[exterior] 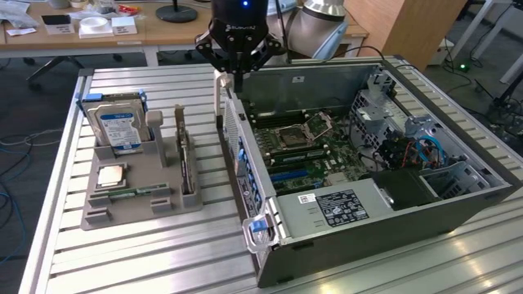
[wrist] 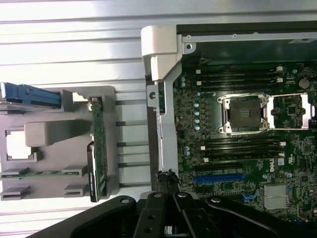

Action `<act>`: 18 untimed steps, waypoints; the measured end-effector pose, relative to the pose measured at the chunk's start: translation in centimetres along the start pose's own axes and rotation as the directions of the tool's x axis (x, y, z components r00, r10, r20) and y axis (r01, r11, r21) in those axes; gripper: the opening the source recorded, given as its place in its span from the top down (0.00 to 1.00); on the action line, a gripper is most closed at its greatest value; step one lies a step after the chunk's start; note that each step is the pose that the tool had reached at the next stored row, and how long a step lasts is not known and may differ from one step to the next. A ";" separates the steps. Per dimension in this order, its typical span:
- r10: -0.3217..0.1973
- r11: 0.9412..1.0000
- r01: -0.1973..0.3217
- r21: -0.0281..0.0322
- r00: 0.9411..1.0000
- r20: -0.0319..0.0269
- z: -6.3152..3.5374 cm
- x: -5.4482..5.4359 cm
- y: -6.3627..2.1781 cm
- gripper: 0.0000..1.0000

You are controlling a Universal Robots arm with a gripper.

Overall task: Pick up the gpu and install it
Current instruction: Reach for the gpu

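The gpu (exterior: 187, 154) stands on edge in a slot along the side of the grey holder (exterior: 139, 211) nearest the computer case. In the wrist view the gpu (wrist: 99, 144) shows its thin green board edge. My gripper (exterior: 232, 82) hangs above the case's perforated wall (exterior: 235, 131), near its far end. It is to the exterior view's right of the gpu and higher up. Its fingers are shut with nothing between them. In the wrist view the gripper (wrist: 167, 181) points at that wall's edge, beside the motherboard (wrist: 237, 148).
The open computer case (exterior: 368, 214) lies on its side on the slatted metal table (exterior: 163, 263). A blue slot (wrist: 218, 177) crosses the motherboard. The holder also carries a hard drive (exterior: 121, 122), a processor (exterior: 111, 176) and a RAM strip (exterior: 131, 195). Desks stand behind.
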State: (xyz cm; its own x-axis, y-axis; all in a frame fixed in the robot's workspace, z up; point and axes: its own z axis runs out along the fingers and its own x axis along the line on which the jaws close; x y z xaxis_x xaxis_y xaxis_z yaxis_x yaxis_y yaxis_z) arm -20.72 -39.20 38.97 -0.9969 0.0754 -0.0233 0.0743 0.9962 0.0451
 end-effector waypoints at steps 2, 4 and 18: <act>0.000 1.000 0.000 0.000 1.000 0.000 0.00 0.3 0.02 0.89; 0.000 1.000 0.000 0.000 1.000 0.000 0.00 0.6 0.05 0.89; 0.000 1.000 0.000 0.000 1.000 0.000 0.02 2.4 0.20 0.89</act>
State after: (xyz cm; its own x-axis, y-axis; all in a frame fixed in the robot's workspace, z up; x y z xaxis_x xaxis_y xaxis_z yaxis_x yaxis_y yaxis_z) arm -23.12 -38.82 38.90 -0.9969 0.0755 -0.0234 0.0744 0.9962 0.0451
